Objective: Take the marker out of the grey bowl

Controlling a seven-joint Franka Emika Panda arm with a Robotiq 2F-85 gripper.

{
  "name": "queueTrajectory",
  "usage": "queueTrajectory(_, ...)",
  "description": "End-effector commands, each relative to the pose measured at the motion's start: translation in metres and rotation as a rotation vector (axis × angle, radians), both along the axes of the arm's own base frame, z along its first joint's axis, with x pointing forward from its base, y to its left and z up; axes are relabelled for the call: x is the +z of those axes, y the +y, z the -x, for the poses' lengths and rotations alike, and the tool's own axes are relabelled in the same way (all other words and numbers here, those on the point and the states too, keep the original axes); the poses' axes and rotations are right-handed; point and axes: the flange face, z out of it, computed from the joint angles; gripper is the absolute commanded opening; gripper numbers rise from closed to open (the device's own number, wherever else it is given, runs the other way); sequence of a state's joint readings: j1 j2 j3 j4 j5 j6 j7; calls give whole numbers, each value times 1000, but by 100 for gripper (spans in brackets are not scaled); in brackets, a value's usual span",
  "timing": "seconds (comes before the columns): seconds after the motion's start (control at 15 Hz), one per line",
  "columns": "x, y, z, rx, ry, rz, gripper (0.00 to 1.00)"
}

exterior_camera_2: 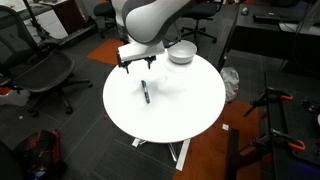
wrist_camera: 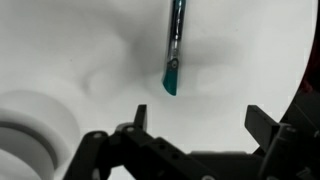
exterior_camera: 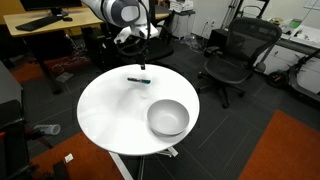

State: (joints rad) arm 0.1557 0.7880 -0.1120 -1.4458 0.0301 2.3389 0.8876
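Observation:
The marker (exterior_camera: 137, 78) lies flat on the white round table (exterior_camera: 105, 110), outside the grey bowl (exterior_camera: 168, 118). It shows in both exterior views, on the tabletop (exterior_camera_2: 146, 93) below the gripper, apart from the bowl (exterior_camera_2: 181, 53). In the wrist view the marker (wrist_camera: 174, 50) is a dark stick with a teal tip, lying just beyond the fingertips. My gripper (wrist_camera: 197, 122) is open and empty, hovering above the table (wrist_camera: 70, 45) over the marker's end. It also shows in the exterior views (exterior_camera: 143, 66) (exterior_camera_2: 136, 66).
Black office chairs (exterior_camera: 232, 55) (exterior_camera_2: 45, 75) stand around the table. A wooden desk (exterior_camera: 40, 25) is at the back. The table edge and a dark red object on the floor show at the wrist view's right (wrist_camera: 305, 95).

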Motion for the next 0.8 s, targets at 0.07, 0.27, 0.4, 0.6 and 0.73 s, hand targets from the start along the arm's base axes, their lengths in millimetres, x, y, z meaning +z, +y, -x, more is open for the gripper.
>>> queueTrajectory(0.07,44,-1,37,47,-14,-22,100)
queueTrajectory(0.27,63,-5,59,110,6,-22,100)
queueTrajectory(0.4,76,-8,75,144,4,-21,100)
queueTrajectory(0.6,94,-16,101,185,0,-18,100)
queueTrajectory(0.73,104,-22,120,198,0,-18,100)
